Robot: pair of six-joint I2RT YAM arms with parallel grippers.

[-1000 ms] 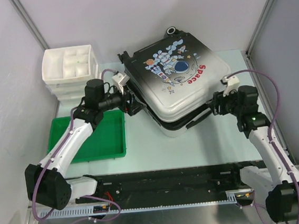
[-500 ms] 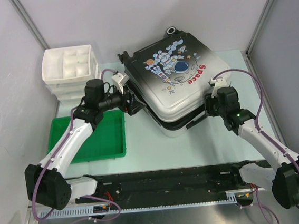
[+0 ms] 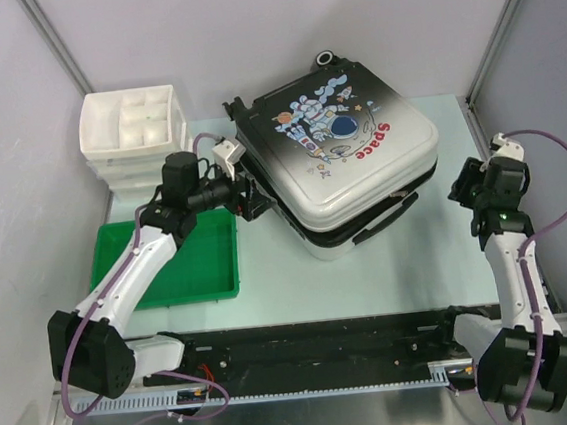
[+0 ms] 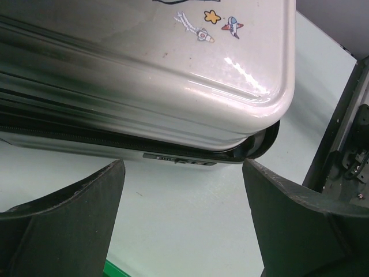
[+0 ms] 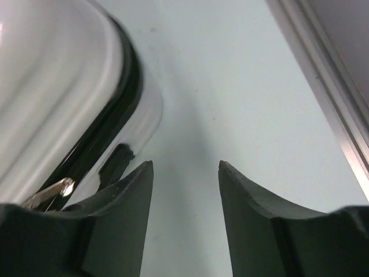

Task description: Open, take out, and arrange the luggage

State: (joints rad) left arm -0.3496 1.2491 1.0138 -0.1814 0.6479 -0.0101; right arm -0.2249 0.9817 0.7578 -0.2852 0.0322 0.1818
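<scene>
The luggage (image 3: pixel 348 151) lies flat in the middle of the table, astronaut picture and "Space" lettering facing up, with a dark seam between its two shells along the front edge. My left gripper (image 3: pixel 253 197) hovers at its left side, wide open. In the left wrist view the luggage (image 4: pixel 173 86) shows its zipper line just ahead of the empty left gripper (image 4: pixel 181 167). My right gripper (image 3: pixel 460 187) stands off the right corner, apart from the shell. In the right wrist view the right gripper (image 5: pixel 185 164) is open over bare table, with the luggage (image 5: pixel 52 86) at the left.
A white compartmented drawer box (image 3: pixel 130 127) stands at the back left. A flat green tray (image 3: pixel 178 268) lies in front of it under my left arm. A black rail (image 3: pixel 326 344) runs along the near edge. A metal frame post (image 3: pixel 494 52) borders the right side.
My right arm has swung right, away from the luggage's front right edge, and its jaws have narrowed a little. The left arm and the luggage have not moved.
</scene>
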